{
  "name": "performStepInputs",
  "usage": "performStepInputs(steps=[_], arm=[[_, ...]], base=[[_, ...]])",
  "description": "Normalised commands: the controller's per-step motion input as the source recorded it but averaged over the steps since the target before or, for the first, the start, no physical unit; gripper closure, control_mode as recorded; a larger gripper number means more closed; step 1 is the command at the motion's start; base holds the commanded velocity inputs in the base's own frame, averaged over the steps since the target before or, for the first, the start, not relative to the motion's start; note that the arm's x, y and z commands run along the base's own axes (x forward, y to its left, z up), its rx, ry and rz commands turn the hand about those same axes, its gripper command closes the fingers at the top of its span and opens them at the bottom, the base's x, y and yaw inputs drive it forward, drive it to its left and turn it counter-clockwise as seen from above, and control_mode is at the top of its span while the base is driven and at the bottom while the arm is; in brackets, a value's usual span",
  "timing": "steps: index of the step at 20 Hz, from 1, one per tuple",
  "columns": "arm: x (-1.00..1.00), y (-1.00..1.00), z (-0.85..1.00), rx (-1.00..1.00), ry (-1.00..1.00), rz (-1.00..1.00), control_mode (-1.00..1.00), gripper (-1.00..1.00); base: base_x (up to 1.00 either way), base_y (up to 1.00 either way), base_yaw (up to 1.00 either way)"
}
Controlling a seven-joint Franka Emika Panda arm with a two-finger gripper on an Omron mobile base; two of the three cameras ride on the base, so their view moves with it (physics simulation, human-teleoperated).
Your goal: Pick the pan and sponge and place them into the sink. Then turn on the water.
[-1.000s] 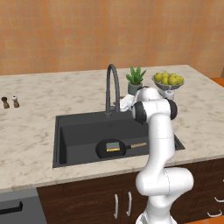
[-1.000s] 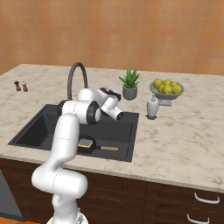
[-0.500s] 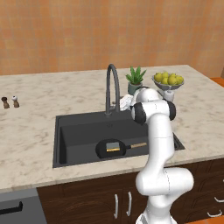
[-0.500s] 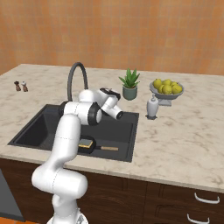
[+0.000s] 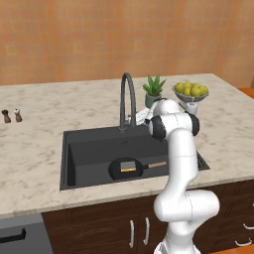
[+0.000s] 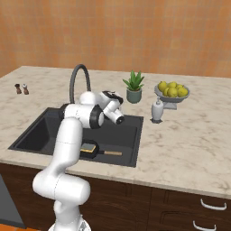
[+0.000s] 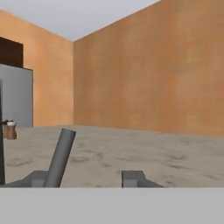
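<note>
1. Since a second ago almost nothing has shifted: the white arm keeps its bent pose at the back edge of the sink (image 5: 74, 163), beside the base of the faucet (image 5: 127, 101), and the pan and sponge lie where they lay.
2. The black pan (image 5: 128, 168) sits on the sink floor near the front wall, its pale wooden handle pointing right. The yellow sponge (image 5: 128, 166) rests inside the pan.
3. So the first part looks done — both things are in the basin. No blue stream falls from the spout, so by my reading the water is what is left.
4. The gripper (image 7: 89, 178) points level across the counter (image 7: 131, 153). In the hand view a grey tilted rod — likely the faucet's lever (image 7: 60, 158) — stands right at the left fingertip.
5. The fingers (image 7: 133, 178) stand partly apart. They hold nothing I can make out; whether one touches the lever, I cannot tell.
6. Bystanders on the counter: a potted plant (image 6: 134, 87), a bowl of lemons (image 6: 171, 90), and two small shakers (image 5: 12, 115) far left.
</note>
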Motion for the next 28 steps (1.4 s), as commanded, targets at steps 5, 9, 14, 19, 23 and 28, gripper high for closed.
performStepInputs(steps=[5, 9, 14, 19, 23, 28], arm=[[0.0, -1.0, -0.2, 0.09, 0.0, -0.08, -1.0, 1.0], [0.0, -1.0, -0.16, 0.16, 0.0, 0.0, -1.0, 1.0], [0.0, -1.0, -0.15, 0.21, 0.0, 0.0, -1.0, 1.0], [0.0, -1.0, -0.15, 0.23, 0.0, 0.0, -1.0, 1.0], [0.03, -1.0, -0.25, 0.22, 0.07, 0.0, -1.0, 1.0], [0.14, -1.0, -0.32, 0.2, 0.14, 0.0, -1.0, 1.0]], base=[[0.0, 0.0, 0.0], [0.0, 0.0, 0.0], [0.0, 0.0, 0.0], [0.0, 0.0, 0.0], [0.0, 0.0, 0.0], [0.0, 0.0, 0.0]])
